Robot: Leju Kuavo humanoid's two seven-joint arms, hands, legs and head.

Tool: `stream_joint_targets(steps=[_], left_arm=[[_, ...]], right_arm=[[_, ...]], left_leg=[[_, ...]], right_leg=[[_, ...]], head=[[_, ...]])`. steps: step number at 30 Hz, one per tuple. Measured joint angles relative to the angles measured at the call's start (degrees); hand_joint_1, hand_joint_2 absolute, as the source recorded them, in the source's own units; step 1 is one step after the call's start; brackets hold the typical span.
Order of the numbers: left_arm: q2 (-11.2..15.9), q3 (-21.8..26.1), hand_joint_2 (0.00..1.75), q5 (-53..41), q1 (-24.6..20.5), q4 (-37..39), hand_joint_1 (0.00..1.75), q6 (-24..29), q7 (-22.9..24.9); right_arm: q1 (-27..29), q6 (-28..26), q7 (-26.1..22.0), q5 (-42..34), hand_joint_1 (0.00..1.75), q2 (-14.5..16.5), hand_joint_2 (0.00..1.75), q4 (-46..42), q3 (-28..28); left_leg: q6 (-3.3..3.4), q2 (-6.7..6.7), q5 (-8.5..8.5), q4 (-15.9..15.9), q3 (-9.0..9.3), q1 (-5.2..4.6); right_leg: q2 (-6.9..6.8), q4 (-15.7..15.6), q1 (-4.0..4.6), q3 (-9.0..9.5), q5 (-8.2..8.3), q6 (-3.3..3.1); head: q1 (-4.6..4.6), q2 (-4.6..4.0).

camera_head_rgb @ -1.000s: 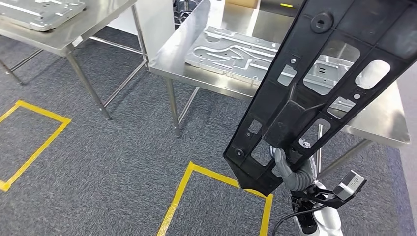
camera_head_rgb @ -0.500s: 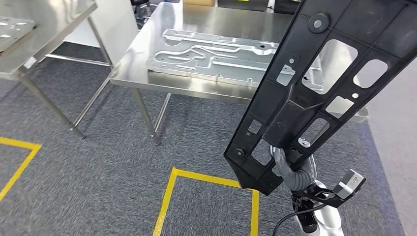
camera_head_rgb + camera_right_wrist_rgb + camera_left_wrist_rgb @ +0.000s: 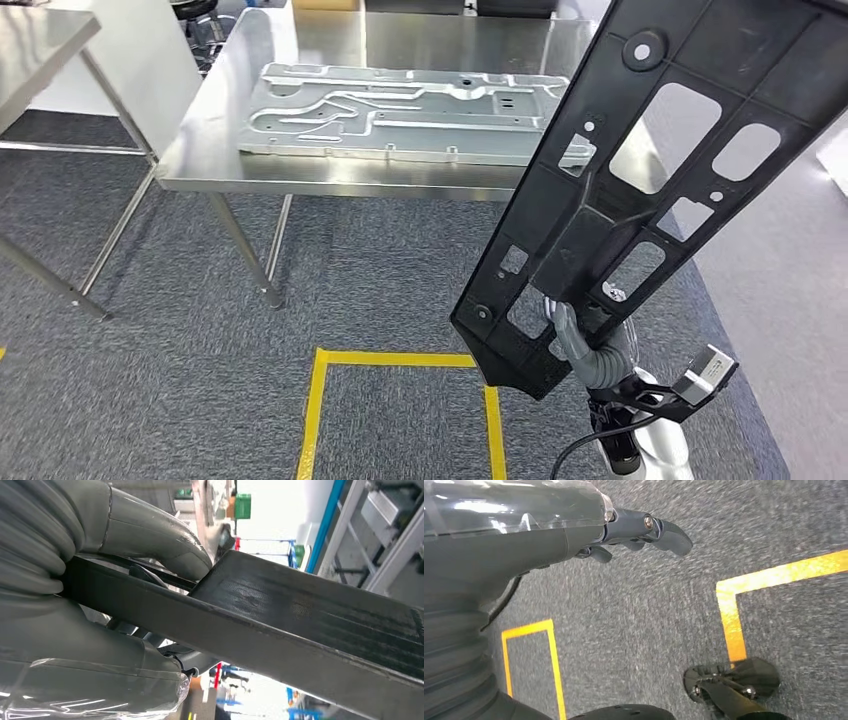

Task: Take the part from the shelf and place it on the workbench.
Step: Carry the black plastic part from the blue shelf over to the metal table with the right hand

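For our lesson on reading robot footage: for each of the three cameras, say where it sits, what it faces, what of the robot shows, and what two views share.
Head view: high on the body, looking forward and down at the steel workbench; the right hand grips the black part.
Left wrist view: behind the left hand, facing grey carpet with yellow tape.
Right wrist view: behind the right hand, facing the black part close up.
Shared: head and right wrist views both show the held part.

No readable text, label, brand, number or sign in any view.
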Motion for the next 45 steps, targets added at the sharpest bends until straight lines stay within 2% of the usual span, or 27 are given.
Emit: stream_joint_targets(steps=[2, 3, 5, 6, 8, 10, 11, 12, 13, 14, 15, 17, 22, 24, 26, 27, 28, 29, 31, 33, 36, 38, 41, 42, 43, 44, 45], left_arm=[[-0.03, 0.00, 1.75, 0.11, -0.08, 0.00, 0.00, -0.01, -0.11], [-0.04, 0.00, 1.75, 0.14, -0.10, 0.00, 0.00, -0.01, -0.20], [-0.06, 0.00, 1.75, 0.17, -0.15, 0.00, 0.00, -0.02, -0.40], [-0.04, 0.00, 1.75, 0.18, -0.20, 0.00, 0.00, -0.03, -0.48], [-0.03, 0.00, 1.75, 0.17, -0.24, 0.00, 0.00, -0.10, -0.69], [-0.03, 0.00, 1.75, 0.19, -0.38, 0.00, 0.00, -0.16, -0.96], [-0.03, 0.00, 1.75, 0.21, -0.54, 0.00, 0.00, -0.17, -1.07], [-0.03, 0.00, 1.75, 0.23, -0.71, 0.00, 0.00, -0.18, -1.20], [-0.03, 0.00, 1.75, 0.27, -0.81, 0.00, 0.00, -0.23, -1.33], [-0.03, 0.00, 1.75, 0.35, -0.82, 0.00, 0.00, -0.33, -1.46], [-0.02, 0.00, 1.75, 0.44, -0.73, 0.00, 0.00, -0.45, -1.59], [-0.01, 0.04, 1.75, 0.79, -0.54, 0.00, 0.00, -0.81, -1.80], [-0.06, 0.40, 1.75, 1.56, -0.41, 0.00, 0.00, -1.52, -2.42], [-0.10, 0.44, 1.75, 1.55, -0.43, 0.00, 0.00, -1.66, -2.52], [-0.09, 0.49, 1.75, 1.54, -0.33, 0.00, 0.00, -1.80, -2.55], [-0.08, 0.52, 1.75, 1.53, -0.27, 0.00, 0.00, -1.86, -2.55], [-0.08, 0.56, 1.75, 1.52, -0.23, 0.00, 0.00, -1.91, -2.55], [-0.09, 0.60, 1.75, 1.50, -0.22, 0.00, 0.00, -1.97, -2.55], [-0.10, 0.63, 1.75, 1.46, -0.25, 0.00, 0.00, -2.05, -2.56], [-0.10, 0.64, 1.75, 1.42, -0.26, 0.00, 0.00, -2.11, -2.58], [-0.08, 0.67, 1.75, 1.38, -0.28, 0.00, 0.00, -2.21, -2.57], [-0.04, 0.71, 1.75, 1.39, -0.31, 0.00, 0.00, -2.27, -2.52], [0.00, 0.84, 1.75, 1.49, -0.48, 0.00, 0.00, -2.39, -2.45], [0.01, 0.87, 1.75, 1.52, -0.61, 0.00, 0.00, -2.43, -2.44], [0.01, 0.89, 1.75, 1.53, -0.72, 0.00, 0.00, -2.46, -2.41], [0.01, 0.90, 1.75, 1.54, -0.77, 0.00, 0.00, -2.50, -2.38], [0.02, 0.92, 1.75, 1.54, -0.74, 0.00, 0.00, -2.57, -2.31]], right_arm=[[-0.14, 0.02, -0.01, 0.00, 1.75, 0.00, 1.75, 0.02, 0.01], [-0.21, 0.01, -0.02, -0.01, 1.75, 0.00, 1.75, 0.03, 0.01], [-0.27, -0.02, -0.03, 0.01, 1.75, 0.00, 1.75, 0.03, -0.03], [-0.26, -0.05, -0.03, 0.03, 1.75, 0.00, 1.75, 0.03, -0.06], [-0.39, -0.20, -0.11, 0.07, 1.75, 0.01, 1.75, 0.03, -0.11], [-0.49, -0.60, -0.39, 0.14, 1.75, 0.02, 1.75, 0.04, -0.12], [-0.47, -0.81, -0.57, 0.22, 1.75, 0.02, 1.75, 0.04, -0.12], [-0.43, -0.96, -0.74, 0.34, 1.75, 0.02, 1.75, 0.04, -0.13], [-0.41, -1.03, -0.86, 0.46, 1.75, 0.02, 1.75, 0.04, -0.13], [-0.39, -1.04, -0.94, 0.54, 1.75, 0.02, 1.75, 0.04, -0.13], [-0.38, -1.03, -1.01, 0.58, 1.75, 0.02, 1.75, 0.04, -0.13], [-0.39, -1.02, -1.16, 0.61, 1.75, 0.02, 1.75, 0.03, -0.14], [-0.22, -1.30, -1.46, 0.66, 1.75, 0.02, 1.75, -0.04, -0.21], [-0.11, -1.66, -1.65, 0.73, 1.75, 0.01, 1.75, -0.21, -0.30], [0.29, -1.92, -1.79, 0.79, 1.75, 0.00, 1.75, -0.34, -0.34], [0.59, -1.96, -1.82, 0.81, 1.75, 0.00, 1.75, -0.35, -0.37], [0.85, -1.98, -1.84, 0.85, 1.75, 0.00, 1.75, -0.37, -0.40], [1.04, -2.00, -1.85, 0.89, 1.75, 0.00, 1.75, -0.45, -0.46], [1.23, -2.06, -1.89, 1.08, 1.75, 0.00, 1.75, -0.91, -0.61], [1.39, -2.11, -1.93, 1.28, 1.75, 0.00, 1.75, -1.56, -0.69], [1.91, -2.16, -1.97, 1.41, 1.75, 0.00, 1.75, -2.18, -0.85], [2.25, -2.18, -1.99, 1.43, 1.75, -0.01, 1.75, -2.56, -1.03], [3.10, -2.25, -2.24, 1.39, 1.75, -0.02, 1.75, -3.04, -1.13], [3.59, -2.30, -2.35, 1.40, 1.75, -0.02, 1.75, -3.17, -1.13], [4.10, -2.36, -2.44, 1.44, 1.75, -0.02, 1.75, -3.29, -1.14], [4.54, -2.44, -2.52, 1.51, 1.75, -0.02, 1.75, -3.42, -1.14], [4.89, -2.57, -2.62, 1.62, 1.75, -0.02, 1.75, -3.57, -1.14]], left_leg=[[-0.48, 1.00, -0.32, 0.03, 0.30, -0.27], [-0.76, 1.44, -0.47, 0.04, 0.42, -0.38], [-1.39, 2.32, -0.72, -0.02, 0.69, -0.45], [-1.74, 2.00, -1.03, 0.25, 0.74, -0.38], [-2.31, -0.26, -3.12, 3.40, -0.46, -0.26], [-2.57, -2.52, -6.74, 10.69, -3.91, -0.13], [-2.66, -2.85, -7.97, 14.22, -5.68, -0.12], [-2.71, -2.94, -8.14, 16.15, -6.74, -0.12], [-2.70, -2.95, -7.14, 15.86, -6.77, -0.09], [-2.63, -2.97, -5.09, 13.24, -5.72, -0.04], [-2.51, -3.10, -2.77, 9.21, -4.06, 0.02], [-2.13, -3.65, -0.12, 2.75, -1.41, 0.04], [-0.49, -3.81, 0.52, 0.72, -0.98, -0.11], [0.10, -3.57, 0.78, 0.31, -0.84, 0.08], [0.32, -3.34, 0.78, 0.28, -0.89, 0.03], [0.33, -3.25, 0.75, 0.29, -0.89, 0.01], [0.31, -3.17, 0.71, 0.31, -0.87, 0.01], [0.26, -3.13, 0.67, 0.34, -0.81, 0.01], [-0.01, -3.08, 0.48, 0.42, -0.62, -0.07], [-0.53, -3.03, 0.26, 0.51, -0.56, -0.28], [-1.49, -2.83, 0.02, 0.57, -0.51, -0.32], [-2.17, -2.90, -1.36, 2.74, -1.23, -0.29], [-2.73, -3.10, -6.60, 12.72, -5.73, -0.19], [-2.80, -3.10, -7.59, 15.58, -7.11, -0.18], [-2.80, -3.10, -7.44, 16.59, -7.62, -0.18], [-2.74, -3.10, -6.17, 15.35, -7.05, -0.18], [-2.60, -3.12, -4.08, 12.09, -5.50, -0.18]], right_leg=[[-1.94, -6.72, 0.49, 3.73, 1.99, -0.82], [-2.30, -7.87, 0.71, 4.26, 2.08, -1.19], [-1.21, -8.13, 0.79, 4.15, 2.11, -1.83], [-0.61, -8.36, 0.65, 4.24, 2.23, -2.12], [0.34, -8.83, 0.25, 4.55, 2.51, -2.79], [1.04, -8.85, 0.21, 4.61, 2.51, -3.16], [1.45, -8.78, 0.26, 4.62, 2.46, -3.26], [1.87, -8.66, 0.30, 4.65, 2.37, -3.28], [2.27, -8.52, 0.32, 4.72, 2.25, -3.25], [2.69, -8.34, 0.31, 4.84, 2.08, -3.15], [3.07, -8.14, 0.30, 4.95, 1.88, -2.99], [3.62, -7.67, 0.41, 4.84, 1.60, -2.50], [3.52, -6.77, 0.33, 3.99, 1.13, -0.90], [2.62, -2.06, 0.19, 1.78, -1.65, -0.35], [2.08, 5.63, 0.04, -2.08, -5.03, 0.03], [2.01, 8.22, -0.04, -3.43, -5.66, 0.13], [1.96, 8.84, -0.09, -3.83, -5.21, 0.16], [1.87, 7.07, -0.11, -3.01, -3.70, 0.11], [1.38, -1.10, -0.01, 1.07, 0.20, -0.27], [0.97, -6.90, 0.33, 3.91, 1.91, -0.91], [1.16, -7.92, 0.49, 4.25, 1.94, -1.85], [1.28, -8.46, 0.20, 4.66, 2.13, -2.55], [1.34, -8.64, 0.21, 4.92, 2.09, -3.23], [1.37, -8.58, 0.27, 4.92, 2.03, -3.28], [1.44, -8.50, 0.32, 4.94, 1.95, -3.29], [1.57, -8.41, 0.34, 4.98, 1.87, -3.25], [1.73, -8.29, 0.36, 5.07, 1.76, -3.16]], head=[[-0.01, 0.00], [-0.01, 0.00], [-0.01, 0.00], [-0.01, 0.00], [-0.02, 0.00], [-0.02, 0.00], [-0.02, 0.00], [-0.02, 0.00], [-0.02, 0.00], [-0.02, 0.00], [-0.02, 0.00], [-0.02, 0.00], [-0.02, 0.00], [-0.01, 0.00], [0.00, 0.00], [0.00, 0.00], [0.00, 0.00], [0.00, 0.00], [0.00, 0.00], [0.00, 0.00], [0.00, 0.00], [-0.01, 0.00], [-0.02, 0.00], [-0.02, 0.00], [-0.02, 0.00], [-0.02, 0.00], [-0.02, 0.00]])
